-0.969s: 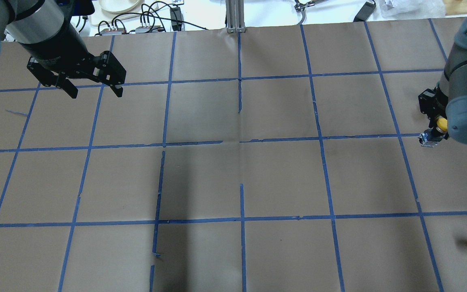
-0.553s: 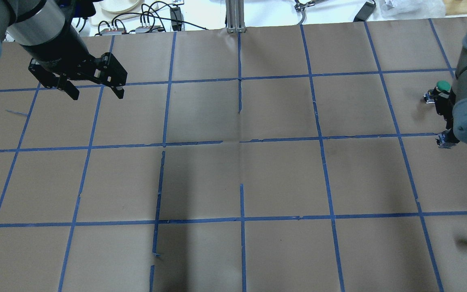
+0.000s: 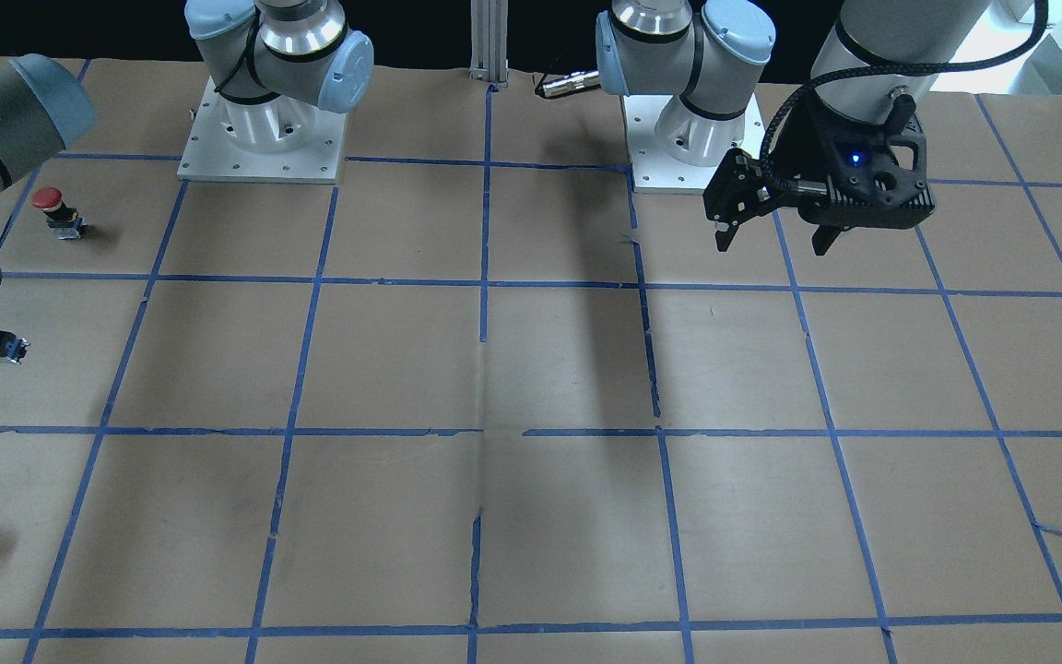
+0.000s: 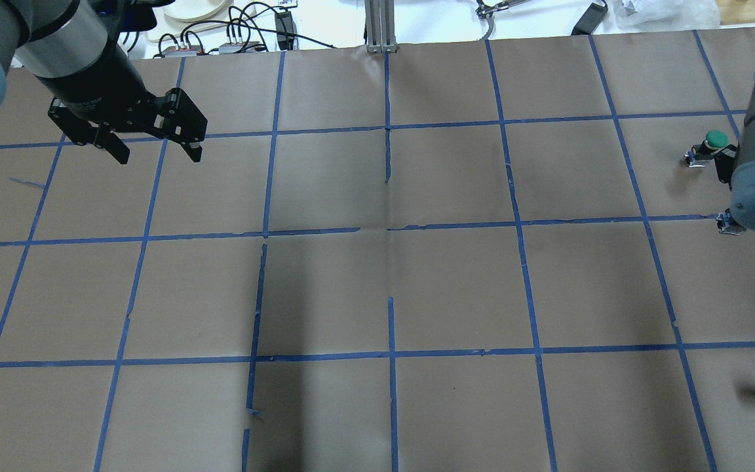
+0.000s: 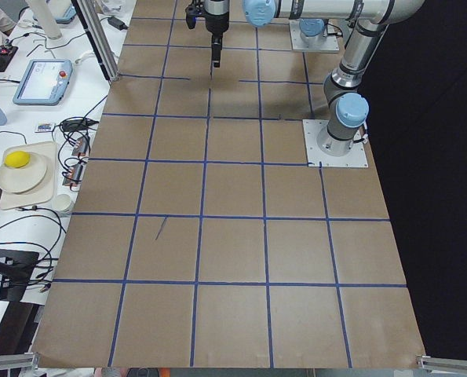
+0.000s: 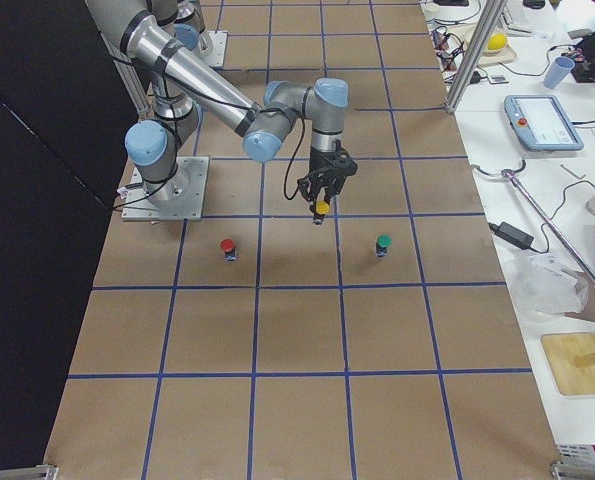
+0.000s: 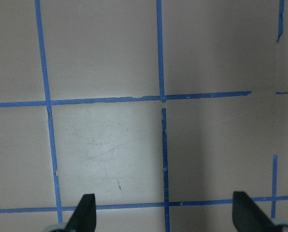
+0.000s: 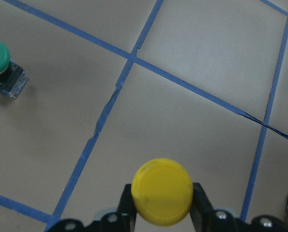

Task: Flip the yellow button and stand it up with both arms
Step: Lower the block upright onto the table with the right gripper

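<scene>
Apparently, only the pick-up is done: the black two-finger right gripper [image 6: 320,199] clamps the small yellow round-capped push button [image 8: 163,191] above the brown paper-covered table [image 4: 456,282]. The black left gripper [image 4: 158,156] hovers well apart with fingers spread and empty. Flipping and standing are probably left to do.

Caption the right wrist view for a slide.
Right gripper clamps round yellow-capped button above brown paper; a green-capped button stands apart.
</scene>
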Controlling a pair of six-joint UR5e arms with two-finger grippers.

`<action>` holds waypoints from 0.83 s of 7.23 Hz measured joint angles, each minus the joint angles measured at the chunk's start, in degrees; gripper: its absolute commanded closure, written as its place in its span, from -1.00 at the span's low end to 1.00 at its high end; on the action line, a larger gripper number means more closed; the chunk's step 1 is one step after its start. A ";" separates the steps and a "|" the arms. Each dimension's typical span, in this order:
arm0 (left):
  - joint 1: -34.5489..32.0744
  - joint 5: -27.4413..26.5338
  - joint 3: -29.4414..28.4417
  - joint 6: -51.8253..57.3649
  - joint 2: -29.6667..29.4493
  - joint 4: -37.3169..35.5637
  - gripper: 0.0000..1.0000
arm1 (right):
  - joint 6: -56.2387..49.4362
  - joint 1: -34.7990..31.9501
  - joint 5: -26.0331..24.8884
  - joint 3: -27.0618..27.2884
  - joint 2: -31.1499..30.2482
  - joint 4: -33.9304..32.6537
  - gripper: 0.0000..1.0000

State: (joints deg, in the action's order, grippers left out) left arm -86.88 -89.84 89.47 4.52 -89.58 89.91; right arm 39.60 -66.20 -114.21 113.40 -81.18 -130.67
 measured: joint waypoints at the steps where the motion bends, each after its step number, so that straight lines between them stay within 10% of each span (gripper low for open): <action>1: 0.04 -0.14 0.16 -0.05 0.35 -0.27 -0.99 | -0.20 0.62 -0.59 0.03 1.50 -1.46 0.89; 6: 0.03 -0.30 0.26 -0.29 0.69 -1.37 -0.99 | -0.05 1.59 -1.08 0.26 6.95 -6.75 0.87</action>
State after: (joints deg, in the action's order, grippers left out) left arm -86.86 -90.13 89.74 4.23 -88.89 88.55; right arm 39.55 -64.61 -115.29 113.67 -74.23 -137.42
